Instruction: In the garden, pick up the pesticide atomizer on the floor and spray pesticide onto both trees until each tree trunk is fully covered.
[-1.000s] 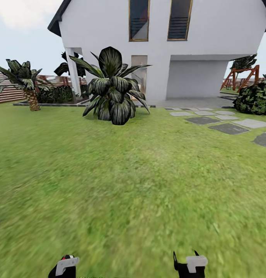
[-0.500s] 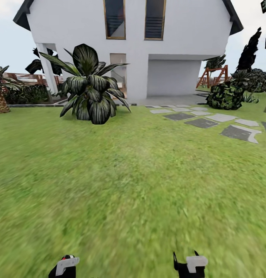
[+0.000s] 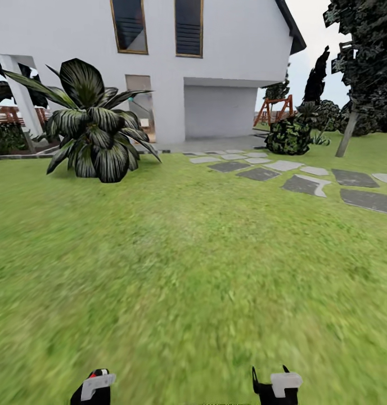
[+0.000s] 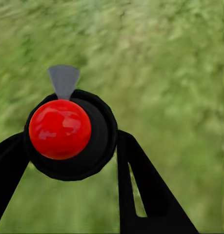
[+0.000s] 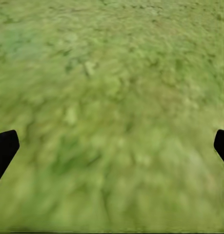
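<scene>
The left gripper (image 4: 68,161) clamps the atomizer (image 4: 60,129), lower left; the right gripper (image 5: 112,146) hangs wide, empty. Carrying step: next, drive toward the tree (image 3: 365,50), upper right, across the lawn (image 3: 188,253).

No writing, labels, brands or numbers can be read anywhere. The white house (image 3: 216,50) carries no sign. The red-capped atomizer (image 4: 63,129) bears no legible label.

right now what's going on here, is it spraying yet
Not yet. The robot is out on the lawn with the pesticide atomizer clamped in its left gripper. The right gripper hangs open over grass. One tree stands far off at the right, beyond the stepping stones.
</scene>
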### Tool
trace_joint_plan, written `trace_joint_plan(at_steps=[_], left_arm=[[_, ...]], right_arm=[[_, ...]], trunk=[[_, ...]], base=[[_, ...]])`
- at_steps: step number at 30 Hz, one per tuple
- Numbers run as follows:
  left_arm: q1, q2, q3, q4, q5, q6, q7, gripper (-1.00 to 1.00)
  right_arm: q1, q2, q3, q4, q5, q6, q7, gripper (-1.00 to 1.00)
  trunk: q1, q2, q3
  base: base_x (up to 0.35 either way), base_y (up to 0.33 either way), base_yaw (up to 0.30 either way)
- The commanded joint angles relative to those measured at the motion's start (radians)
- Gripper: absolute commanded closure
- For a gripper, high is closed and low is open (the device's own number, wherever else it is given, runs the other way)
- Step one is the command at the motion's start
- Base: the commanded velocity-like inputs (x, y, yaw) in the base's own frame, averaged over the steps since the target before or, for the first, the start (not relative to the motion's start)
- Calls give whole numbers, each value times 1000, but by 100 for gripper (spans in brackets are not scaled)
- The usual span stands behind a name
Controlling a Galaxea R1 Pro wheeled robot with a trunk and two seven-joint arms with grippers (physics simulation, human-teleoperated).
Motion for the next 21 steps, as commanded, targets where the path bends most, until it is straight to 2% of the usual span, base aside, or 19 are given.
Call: trace_joint_plan(at_steps=[1,21], left_arm=[[0,0,0,0,0,0,0,100],[0,0,0,0,0,-1,0,100]], right_arm=[[0,0,0,0,0,0,0,-100],[0,0,0,0,0,0,-1,-100]], trunk=[[0,0,0],[0,0,-8]], base=[[-4,-271,-283],[0,-274,-284]])
